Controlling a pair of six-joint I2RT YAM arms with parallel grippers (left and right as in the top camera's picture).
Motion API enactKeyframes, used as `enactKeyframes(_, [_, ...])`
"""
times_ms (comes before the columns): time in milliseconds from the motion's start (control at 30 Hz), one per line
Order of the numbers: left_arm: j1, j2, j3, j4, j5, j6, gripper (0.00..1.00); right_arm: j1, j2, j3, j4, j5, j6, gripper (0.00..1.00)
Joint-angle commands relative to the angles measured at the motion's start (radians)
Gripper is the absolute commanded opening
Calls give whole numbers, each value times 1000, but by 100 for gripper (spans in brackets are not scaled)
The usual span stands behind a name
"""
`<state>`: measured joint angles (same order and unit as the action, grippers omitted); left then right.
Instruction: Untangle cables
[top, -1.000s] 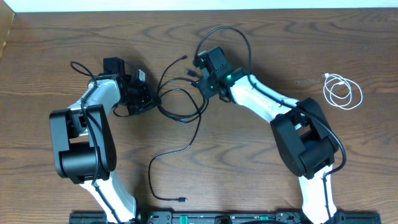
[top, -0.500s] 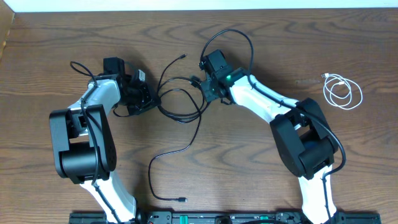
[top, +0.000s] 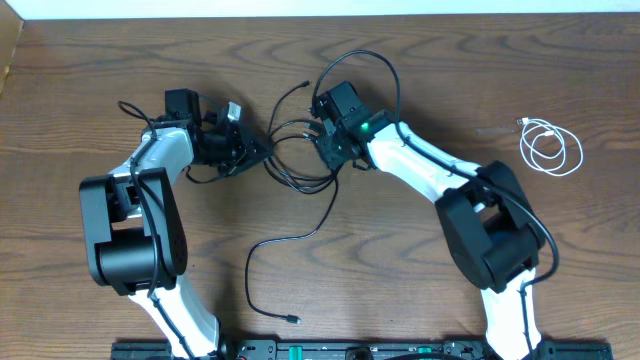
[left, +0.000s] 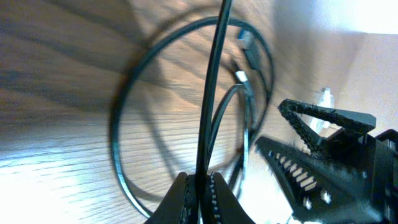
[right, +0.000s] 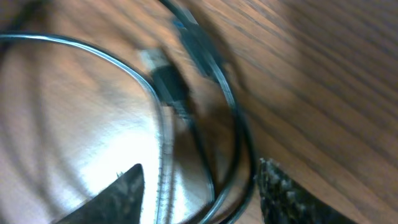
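Centrally: tangled thin black cables (left: 212, 87) on brown wooden worktop (top: 420, 60); left hand (left: 200, 183) pinching one strand, right hand (right: 200, 177) spread wide.

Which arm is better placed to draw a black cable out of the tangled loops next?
Left, probably. The left gripper is shut on a black cable running into the loops, so it can pull at once. The right gripper is open over the loops, holding nothing.
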<state>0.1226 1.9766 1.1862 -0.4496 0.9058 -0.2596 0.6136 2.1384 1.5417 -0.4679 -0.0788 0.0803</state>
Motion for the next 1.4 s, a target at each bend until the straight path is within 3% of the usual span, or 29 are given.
enactKeyframes(0, [3,1,-4,8,100,0,8,0,-92,-3,3,-149,-110,61])
enactKeyframes(67, [3,1,-4,8,100,0,8,0,-104,-3,5,-222,-147,68])
enactKeyframes(167, [3,1,-4,8,100,-1,8,-1,-103,-3,8,-350,-201,70])
enactKeyframes(233, [3,1,-4,8,100,-1,8,-5,-98,-3,2,-403,-232,64])
enactKeyframes(367, [3,1,-4,8,99,0,8,-6,-88,-4,-16,-396,-237,44])
enactKeyframes(500, [3,1,-4,8,96,0,8,-5,-86,-5,-50,-340,-237,39])
enactKeyframes(1367, [3,1,-4,8,96,-1,8,35,-56,-9,-116,-338,-280,45])
